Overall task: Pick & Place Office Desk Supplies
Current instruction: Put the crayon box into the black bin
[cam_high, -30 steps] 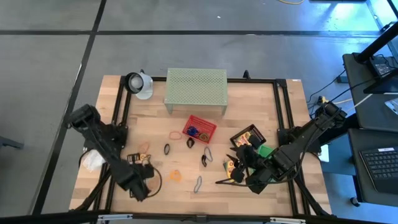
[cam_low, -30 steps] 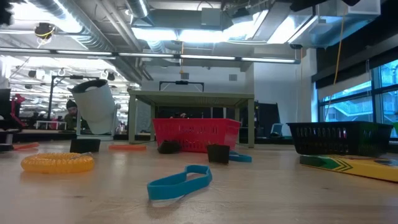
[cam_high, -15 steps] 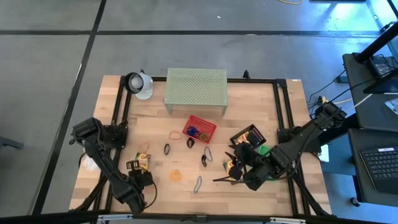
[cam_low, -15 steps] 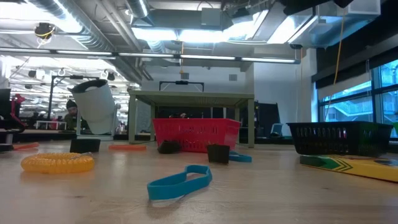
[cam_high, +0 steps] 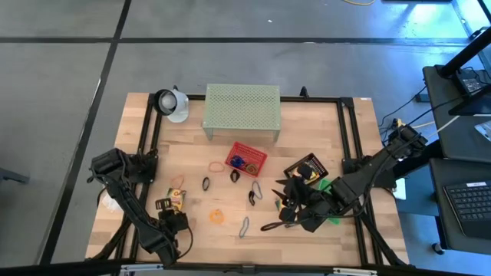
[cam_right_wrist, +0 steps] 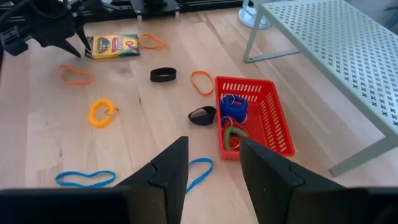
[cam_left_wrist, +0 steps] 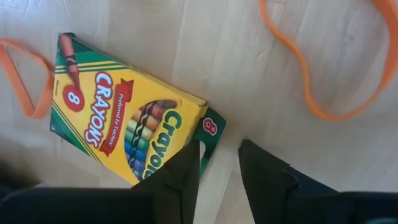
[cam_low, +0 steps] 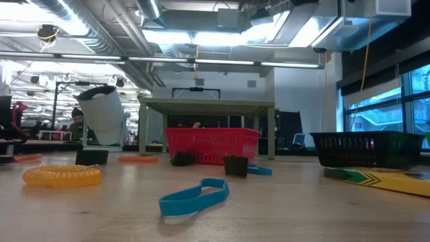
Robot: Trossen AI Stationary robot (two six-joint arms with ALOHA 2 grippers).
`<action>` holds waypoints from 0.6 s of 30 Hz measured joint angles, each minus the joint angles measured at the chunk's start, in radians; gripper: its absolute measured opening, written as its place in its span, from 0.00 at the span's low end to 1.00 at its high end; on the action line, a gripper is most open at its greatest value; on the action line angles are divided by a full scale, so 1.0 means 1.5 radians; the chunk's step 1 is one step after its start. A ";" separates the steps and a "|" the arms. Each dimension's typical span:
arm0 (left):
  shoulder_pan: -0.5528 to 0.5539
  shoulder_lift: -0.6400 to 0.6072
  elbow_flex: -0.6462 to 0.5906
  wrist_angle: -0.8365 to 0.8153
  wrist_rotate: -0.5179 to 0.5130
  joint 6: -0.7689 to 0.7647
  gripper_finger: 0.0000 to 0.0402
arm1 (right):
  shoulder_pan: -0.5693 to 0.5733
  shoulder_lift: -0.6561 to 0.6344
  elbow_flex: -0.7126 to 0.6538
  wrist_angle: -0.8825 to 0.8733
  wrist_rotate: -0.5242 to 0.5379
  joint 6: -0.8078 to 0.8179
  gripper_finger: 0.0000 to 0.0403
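Note:
A yellow-and-green crayon box (cam_left_wrist: 124, 124) lies flat on the wood near the table's near left, with orange loops (cam_left_wrist: 336, 74) beside it. My left gripper (cam_left_wrist: 217, 149) points down over the box's green end flap (cam_left_wrist: 210, 127), open, one finger above that end and the other over bare wood. My right gripper (cam_right_wrist: 214, 146) hangs open and empty above the table's right half (cam_high: 278, 215). Loose loops and clips lie mid-table: a black band (cam_right_wrist: 163, 75), a yellow coil (cam_right_wrist: 101, 113), a blue loop (cam_low: 195, 197). My left gripper comes at the crayon box from above, its fingers pointing down. One fingertip (cam_left_wrist: 186, 163) overlaps the box's corner next to the green end flap. Whether it touches the box cannot be told. The box lies flat on the table.
A red basket (cam_high: 246, 158) holding blue and green loops sits mid-table before the pale green perforated shelf (cam_high: 242, 111). A black basket (cam_high: 304, 169) with crayon boxes is at the right. A white cup (cam_high: 172, 104) stands far left, and a white wad (cam_high: 111, 201) lies at the left edge.
My left gripper has sunk toward the table and tipped steeper, coming down over the crayon box's end near the table's near edge. The box and the loops have not moved. My right gripper has rolled a little in place.

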 joint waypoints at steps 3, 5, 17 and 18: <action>0.003 0.001 0.000 0.000 0.000 0.001 0.23 | -0.003 0.000 0.000 0.004 0.000 -0.004 0.36; 0.005 0.002 0.000 0.000 0.001 0.019 0.20 | -0.004 0.000 0.000 0.004 0.000 -0.004 0.36; 0.028 0.004 -0.003 -0.006 0.007 0.025 0.02 | -0.004 0.000 0.000 0.009 0.000 -0.012 0.36; 0.029 0.005 -0.004 -0.006 0.009 0.022 0.01 | -0.004 0.000 0.000 0.011 0.000 -0.016 0.36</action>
